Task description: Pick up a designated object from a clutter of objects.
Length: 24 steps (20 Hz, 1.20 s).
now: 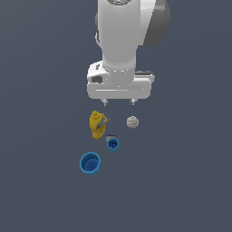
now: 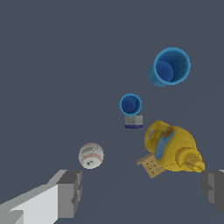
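The designated object, a large bright blue cup [image 1: 90, 163] [image 2: 170, 66] with a wide rim, stands upright nearest the exterior view's front, apart from the rest of the clutter. Behind it stands a small blue cup [image 1: 113, 144] [image 2: 130, 104], then a yellow bottle-like object [image 1: 97, 124] [image 2: 173, 151] and a whitish ball [image 1: 132, 122] [image 2: 91, 155]. My gripper [image 1: 118, 102] [image 2: 142, 192] hangs open high above the clutter, behind the bottle and ball, with nothing between its fingers [image 2: 70, 192]. It is well away from the large cup.
A small grey and dark blue block [image 2: 134, 121] [image 1: 110, 135] sits right beside the small blue cup. A tan flat piece [image 2: 151, 164] lies against the yellow bottle. Everything rests on a plain dark grey floor [image 1: 181, 181].
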Motion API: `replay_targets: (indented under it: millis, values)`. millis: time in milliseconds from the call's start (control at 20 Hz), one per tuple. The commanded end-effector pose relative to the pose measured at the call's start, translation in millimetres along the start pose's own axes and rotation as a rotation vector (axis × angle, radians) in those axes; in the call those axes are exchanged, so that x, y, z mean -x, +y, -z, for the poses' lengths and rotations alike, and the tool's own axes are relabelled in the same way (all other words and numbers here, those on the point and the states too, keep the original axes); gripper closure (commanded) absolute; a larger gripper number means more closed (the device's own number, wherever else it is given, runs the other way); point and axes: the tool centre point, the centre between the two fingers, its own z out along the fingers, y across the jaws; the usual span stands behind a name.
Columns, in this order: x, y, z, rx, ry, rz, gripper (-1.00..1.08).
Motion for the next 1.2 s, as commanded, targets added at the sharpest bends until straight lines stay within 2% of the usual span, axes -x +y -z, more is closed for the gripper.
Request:
replay_targets:
  millis: [0, 650, 1150]
  values:
    - [0, 0, 0, 0.000, 0.000, 0.000, -0.20]
    - [0, 12, 1, -0.007, 0.003, -0.002, -0.20]
    - [-11, 20, -22, -0.015, 0.004, 0.090, -0.20]
